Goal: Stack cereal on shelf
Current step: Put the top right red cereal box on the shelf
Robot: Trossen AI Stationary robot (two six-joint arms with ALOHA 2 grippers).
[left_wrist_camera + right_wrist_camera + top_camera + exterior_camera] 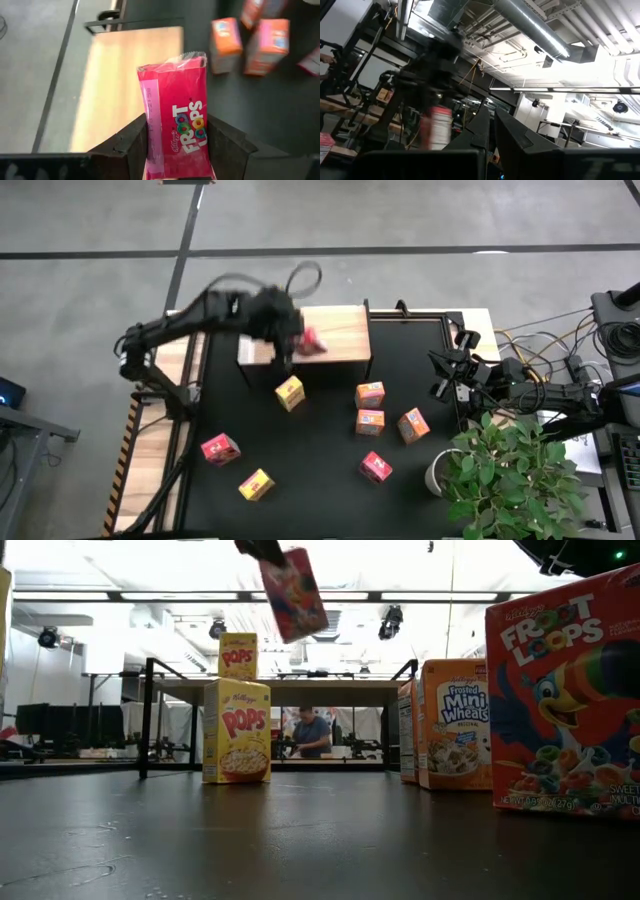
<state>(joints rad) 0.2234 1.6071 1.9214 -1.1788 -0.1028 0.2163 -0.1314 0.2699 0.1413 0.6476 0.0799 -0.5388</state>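
Observation:
My left gripper (177,150) hovers over the light wooden shelf (340,330), shut on a pink-red Froot Loops box (312,342). That box hangs tilted at the top of the low view (293,592). One yellow Pops box (238,655) stands on the shelf (330,692). On the black mat stand two more yellow boxes (290,392) (256,484), three orange boxes (370,393) (370,421) (413,424) and two pink-red ones (220,448) (376,467). My right gripper (445,375) waits shut at the mat's right edge. My left gripper pinches the pink-red box between its two fingers (134,142), one on each broad face (150,135), at the end nearest the wrist. The fingers slant down from above. The box is lifted clear over the shelf and hangs tilted, its free end (187,60) pointing away.
A black metal frame (405,313) stands by the shelf's right end. A potted plant (510,470) and cables (560,350) crowd the table's right side. Bare mat (320,450) lies between the boxes. A person (312,732) sits in the room behind.

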